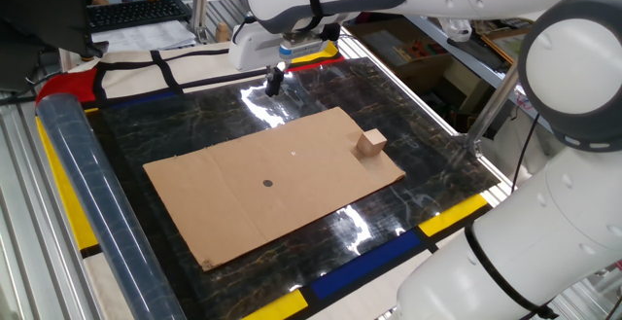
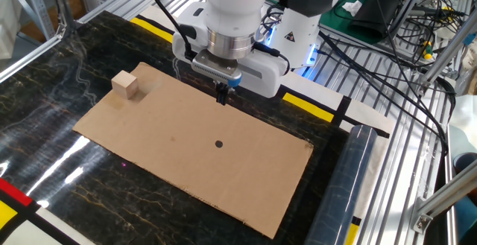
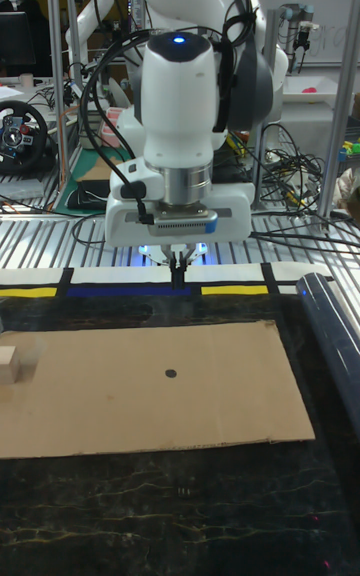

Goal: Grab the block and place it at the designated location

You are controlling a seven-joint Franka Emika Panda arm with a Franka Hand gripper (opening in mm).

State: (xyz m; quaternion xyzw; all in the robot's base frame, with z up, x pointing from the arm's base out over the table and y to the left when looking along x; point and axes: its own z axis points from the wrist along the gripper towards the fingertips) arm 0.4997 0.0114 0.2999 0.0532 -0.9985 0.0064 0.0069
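Note:
The block [image 1: 369, 144] is a small tan wooden cube resting near one end of the brown cardboard sheet [image 1: 233, 203]; it also shows as the block [image 2: 125, 84] and the block [image 3: 9, 365] at the left edge of the tall view. The designated location [image 1: 268, 183] is a tiny black dot near the sheet's middle, seen too as the dot [image 2: 218, 144] and the dot [image 3: 170, 373]. My gripper [image 2: 221, 94] hangs above the sheet's middle, fingers together and empty, well away from the block; it shows as the gripper [image 1: 274, 81] and the gripper [image 3: 178, 272].
A rolled clear plastic tube [image 1: 87, 203] lies along one side of the dark marble table [image 1: 194, 116]. Yellow, blue and red tape borders the table. A tiny white speck [image 1: 293, 150] sits on the cardboard. Cables and metal framing [image 2: 417, 66] surround the table.

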